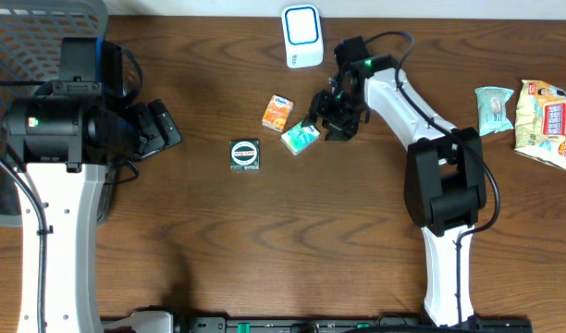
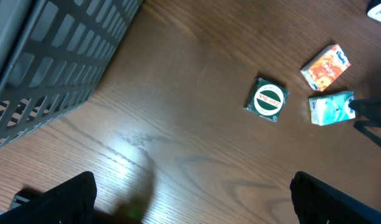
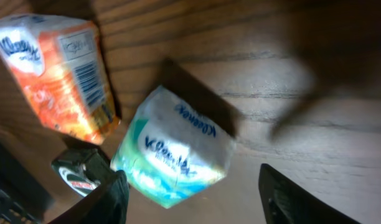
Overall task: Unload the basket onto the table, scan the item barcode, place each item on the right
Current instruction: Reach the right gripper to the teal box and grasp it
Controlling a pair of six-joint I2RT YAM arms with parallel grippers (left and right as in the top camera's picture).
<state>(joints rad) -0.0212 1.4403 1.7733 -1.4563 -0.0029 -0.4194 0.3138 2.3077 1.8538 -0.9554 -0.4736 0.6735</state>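
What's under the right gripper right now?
The teal Kleenex pack lies on the wooden table below the right gripper, whose jaws stand open, not clamped. The pack's underside is hidden, and no barcode shows on its visible faces.

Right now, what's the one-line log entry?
right gripper open, straddling teal tissue pack | left gripper open, empty | white scanner apart from pack

Pack (image 3: 172,155) at the black right pincer (image 1: 322,126): teal and white, blue Kleenex lettering. Just beyond it, orange pack (image 1: 277,112), white panel with black barcode. Further from that pincer, black item (image 1: 245,154): round white label, green ring, red band. Bench (image 1: 264,240): dark brown wood grain. Basket (image 1: 24,37) by left pincer (image 1: 167,129): grey lattice.
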